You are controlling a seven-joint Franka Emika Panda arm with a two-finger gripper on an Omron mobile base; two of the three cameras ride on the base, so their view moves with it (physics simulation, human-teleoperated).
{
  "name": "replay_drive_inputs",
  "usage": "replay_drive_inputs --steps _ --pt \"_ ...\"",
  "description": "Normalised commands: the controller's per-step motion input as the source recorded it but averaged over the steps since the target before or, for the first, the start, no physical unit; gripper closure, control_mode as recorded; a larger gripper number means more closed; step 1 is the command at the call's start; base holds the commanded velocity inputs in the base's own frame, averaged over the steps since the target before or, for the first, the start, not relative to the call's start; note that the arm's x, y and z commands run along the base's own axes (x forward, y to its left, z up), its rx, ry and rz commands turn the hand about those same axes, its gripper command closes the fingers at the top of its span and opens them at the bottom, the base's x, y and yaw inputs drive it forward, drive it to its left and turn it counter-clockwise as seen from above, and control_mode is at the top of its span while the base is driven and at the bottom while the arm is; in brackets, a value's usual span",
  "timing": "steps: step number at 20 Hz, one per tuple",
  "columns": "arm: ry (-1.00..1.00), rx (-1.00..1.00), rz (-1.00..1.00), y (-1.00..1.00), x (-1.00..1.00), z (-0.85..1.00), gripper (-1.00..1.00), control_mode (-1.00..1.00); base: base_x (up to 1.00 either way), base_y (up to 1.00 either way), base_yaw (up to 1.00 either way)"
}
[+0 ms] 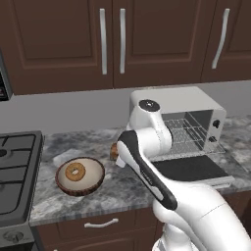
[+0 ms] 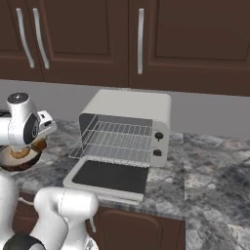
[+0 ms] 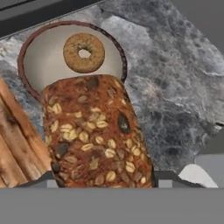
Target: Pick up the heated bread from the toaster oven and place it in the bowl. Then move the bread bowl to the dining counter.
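My gripper (image 3: 105, 179) is shut on the heated bread (image 3: 94, 131), a seeded golden-brown loaf piece that rises close in front of the hand camera. Beyond it lies the bowl (image 3: 43, 57), dark-rimmed and pale inside, with a tan ring pastry (image 3: 84, 52) in it. From the left base, the bread (image 1: 113, 151) peeks out beside the arm, just right of the bowl (image 1: 73, 191) and above the counter. The toaster oven (image 1: 196, 105) stands open to the right, its wire rack (image 2: 117, 139) bare. The dining counter is out of view.
The oven's dark glass door (image 2: 110, 177) lies flat over the counter's front edge. A black stove (image 1: 14, 166) borders the bowl on the left. Dark wooden cabinets (image 1: 112, 44) hang above. A brown wood-grained surface (image 3: 15, 140) shows left of the bread.
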Motion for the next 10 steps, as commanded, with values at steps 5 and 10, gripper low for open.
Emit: replay_drive_inputs --steps 5,10 --pt "0.22 -0.02 0.27 0.97 0.62 -0.53 1.0 -1.0 0.0 0.0 0.0" --pt "0.1 -0.03 0.25 0.88 0.1 -0.49 1.0 -1.0 0.0 0.0 0.0"
